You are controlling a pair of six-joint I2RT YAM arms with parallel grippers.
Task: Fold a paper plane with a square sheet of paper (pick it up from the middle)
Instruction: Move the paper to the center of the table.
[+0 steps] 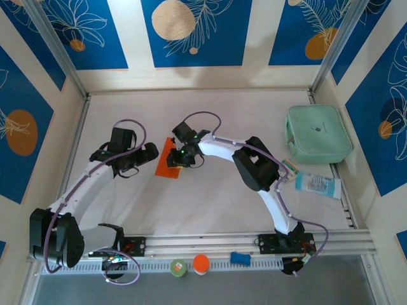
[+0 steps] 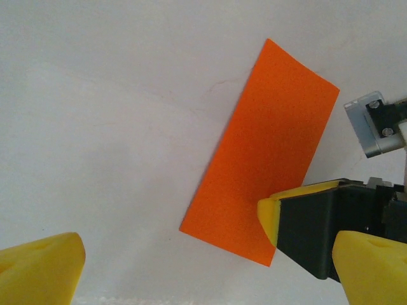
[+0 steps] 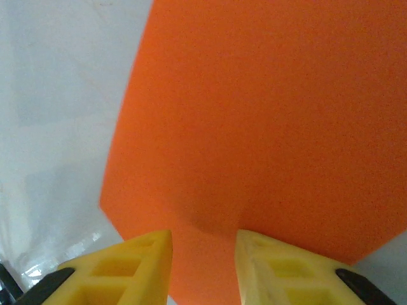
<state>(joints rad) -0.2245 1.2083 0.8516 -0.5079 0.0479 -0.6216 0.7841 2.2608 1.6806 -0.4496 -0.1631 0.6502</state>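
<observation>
The orange sheet of paper (image 1: pixel 165 160) lies flat on the white table (image 1: pixel 210 203) and has the outline of a long rectangle (image 2: pixel 267 140). My left gripper (image 1: pixel 150 157) hovers just left of it, open wide, nothing between its yellow fingers (image 2: pixel 206 270). My right gripper (image 1: pixel 180 157) is down on the sheet's right part, one of its fingers (image 2: pixel 270 213) resting on the paper's lower right edge. In the right wrist view both yellow fingertips press on the orange sheet (image 3: pixel 267 114) with a narrow gap between them (image 3: pixel 203 248). A faint pucker shows there, but no paper is clamped.
A mint-green case (image 1: pixel 318 133) sits at the back right, with a white and blue tube (image 1: pixel 316 184) in front of it. On the front rail stand a small green roll (image 1: pixel 179 267), a round orange disc (image 1: pixel 201 263) and a blue piece (image 1: pixel 240 258). Walls enclose three sides.
</observation>
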